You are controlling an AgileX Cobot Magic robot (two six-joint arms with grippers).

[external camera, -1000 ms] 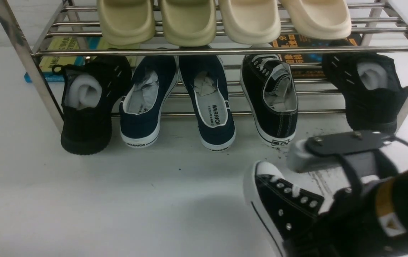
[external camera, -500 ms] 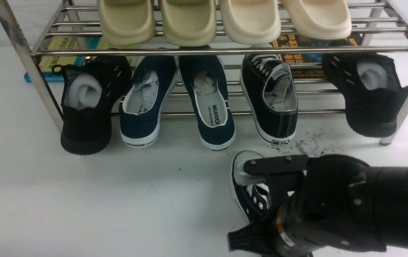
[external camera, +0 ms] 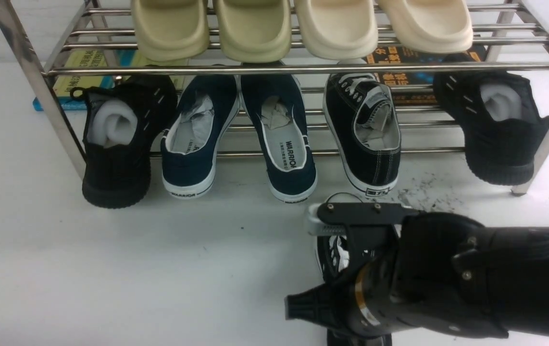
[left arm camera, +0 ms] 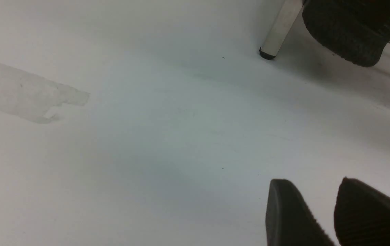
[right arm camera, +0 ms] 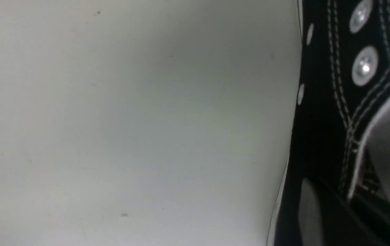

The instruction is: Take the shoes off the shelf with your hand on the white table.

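One black canvas sneaker [external camera: 366, 139] with white laces lies heel-out on the lower tier of the chrome shelf [external camera: 303, 69]. Its partner [external camera: 332, 252] is low over the white table [external camera: 111, 269] in front of the shelf, mostly hidden under my right arm. My right gripper [external camera: 327, 235] is shut on that sneaker's side wall. The right wrist view shows the canvas and eyelets [right arm camera: 321, 102] up close, with one grey finger [right arm camera: 306, 208] pressed against the outside. My left gripper [left arm camera: 312, 184] hovers over bare table, open, with nothing between its black fingers.
Navy slip-ons [external camera: 193, 144] and all-black knit shoes [external camera: 118, 149] [external camera: 495, 129] share the lower tier. Cream slippers [external camera: 255, 29] fill the top tier. Books [external camera: 82, 62] lie behind the shelf. A dark scuff [external camera: 423, 192] marks the table. A shelf leg [left arm camera: 278, 30] stands near the left gripper.
My right arm has swung left and lowered with the sneaker, so it now covers most of the shoe. The shoes on the shelf have not moved.
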